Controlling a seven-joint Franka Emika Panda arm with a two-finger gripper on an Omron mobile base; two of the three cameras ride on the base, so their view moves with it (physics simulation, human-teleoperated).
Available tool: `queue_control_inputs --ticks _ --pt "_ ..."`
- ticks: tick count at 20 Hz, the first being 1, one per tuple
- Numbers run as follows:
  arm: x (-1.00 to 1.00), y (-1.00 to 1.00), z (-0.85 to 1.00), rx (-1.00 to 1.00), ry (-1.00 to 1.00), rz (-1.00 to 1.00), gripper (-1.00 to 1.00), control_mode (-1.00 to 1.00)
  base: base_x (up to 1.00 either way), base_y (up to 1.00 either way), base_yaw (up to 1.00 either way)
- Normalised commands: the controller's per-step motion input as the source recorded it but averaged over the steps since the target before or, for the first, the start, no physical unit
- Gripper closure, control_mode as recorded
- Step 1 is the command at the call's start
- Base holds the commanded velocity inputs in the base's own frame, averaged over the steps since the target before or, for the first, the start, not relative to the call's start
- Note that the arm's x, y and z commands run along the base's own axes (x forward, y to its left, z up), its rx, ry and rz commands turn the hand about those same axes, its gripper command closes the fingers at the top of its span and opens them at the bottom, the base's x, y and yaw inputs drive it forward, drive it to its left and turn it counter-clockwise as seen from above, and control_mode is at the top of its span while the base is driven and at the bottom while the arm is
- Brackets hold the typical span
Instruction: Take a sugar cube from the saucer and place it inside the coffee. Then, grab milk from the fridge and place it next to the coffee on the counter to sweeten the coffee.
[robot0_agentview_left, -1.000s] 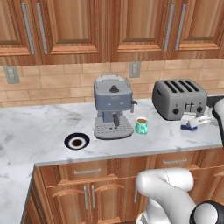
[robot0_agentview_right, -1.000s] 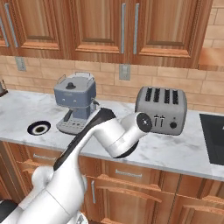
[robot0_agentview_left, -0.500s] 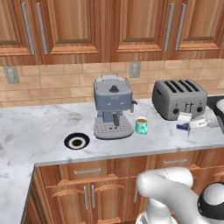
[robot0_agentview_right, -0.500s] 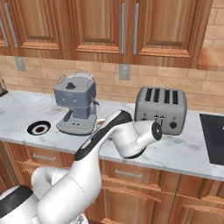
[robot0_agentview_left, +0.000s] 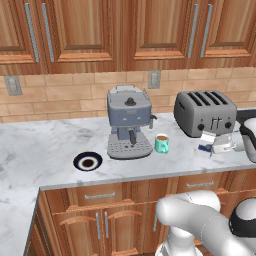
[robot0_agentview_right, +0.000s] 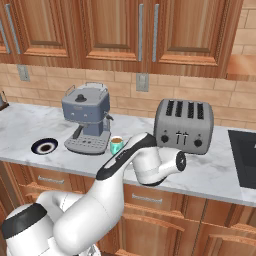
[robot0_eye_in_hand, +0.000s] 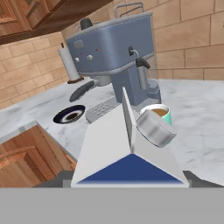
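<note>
My gripper (robot0_agentview_left: 232, 144) is shut on the milk (robot0_agentview_left: 220, 144), a white carton with blue-grey sides. It is held upright, just above the counter (robot0_agentview_left: 45, 150) in front of the toaster. In the hand view the milk (robot0_eye_in_hand: 111, 148) covers my fingertips, and its grey cap points at the coffee (robot0_eye_in_hand: 160, 113). The coffee (robot0_agentview_left: 161, 143) is a teal mug of brown liquid beside the espresso machine, left of the carton. It also stands behind my arm (robot0_agentview_right: 116, 145). The dark saucer (robot0_agentview_left: 88, 161) (robot0_agentview_right: 44, 146) (robot0_eye_in_hand: 69, 114) lies further left. The sugar cube and the fridge are out of view.
A grey espresso machine (robot0_agentview_left: 129, 120) stands between saucer and mug. A silver toaster (robot0_agentview_left: 204, 112) sits right of the mug, against the brick wall. Wooden cabinets hang above the counter. A black cooktop (robot0_agentview_right: 244, 156) lies at the far right.
The arm's elbow has swung and dropped a little in the right base view. The hand has sunk slightly with the carton, which stays in front of the toaster.
</note>
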Motion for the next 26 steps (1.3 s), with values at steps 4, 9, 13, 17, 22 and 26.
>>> queue_control_inputs --ticks 4,9,13,17,22,26 --pt "0.14 0.36 -0.16 0.0 -0.16 -0.11 1.0 -1.0 0.0 0.0 0.0" --pt "0.29 0.27 -0.09 0.0 -0.06 -0.09 1.0 -1.0 0.0 0.0 0.0" --pt "0.37 0.12 -0.08 0.0 -0.04 -0.07 1.0 -1.0 0.0 0.0 0.0" --pt "0.36 0.0 -0.17 0.0 0.0 -0.03 1.0 -1.0 0.0 0.0 0.0" --pt "0.17 -0.04 -0.22 0.0 0.0 0.0 1.0 -1.0 0.0 0.0 0.0" --pt "0.09 -0.19 -0.21 0.0 0.0 0.0 1.0 -1.0 0.0 0.0 0.0"
